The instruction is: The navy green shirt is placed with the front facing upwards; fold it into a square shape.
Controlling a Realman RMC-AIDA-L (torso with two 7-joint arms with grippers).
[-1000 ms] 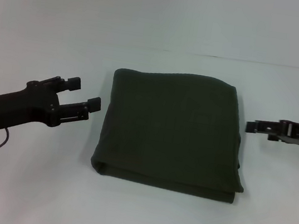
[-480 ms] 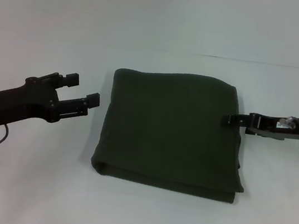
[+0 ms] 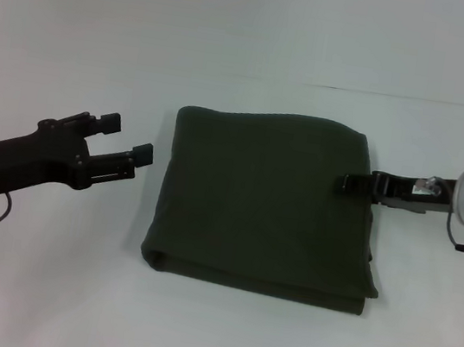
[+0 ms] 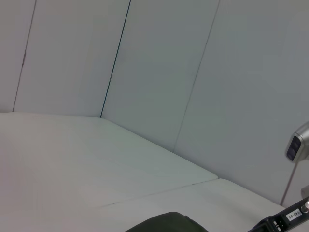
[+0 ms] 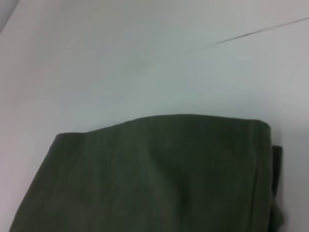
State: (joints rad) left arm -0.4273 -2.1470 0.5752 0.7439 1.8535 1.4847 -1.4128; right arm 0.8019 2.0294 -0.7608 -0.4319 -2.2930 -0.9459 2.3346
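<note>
The navy green shirt (image 3: 266, 205) lies folded into a near-square block in the middle of the white table, plain side up, with layered edges at its front and right. My left gripper (image 3: 126, 139) hovers open just left of the shirt's left edge, apart from the cloth. My right gripper (image 3: 354, 183) reaches in from the right, its tip over the shirt's right edge about halfway along. A corner of the shirt (image 4: 166, 223) shows in the left wrist view. The lower half of the right wrist view is filled by the shirt's top (image 5: 159, 179).
The white table (image 3: 41, 285) spreads around the shirt, with a seam line (image 3: 418, 99) at the back right. Pale wall panels (image 4: 159, 72) stand behind it. The right arm (image 4: 285, 220) shows far off in the left wrist view.
My right gripper has moved left from beside the shirt until its tip overlaps the shirt's right edge. The left gripper has barely shifted. The shirt has not moved.
</note>
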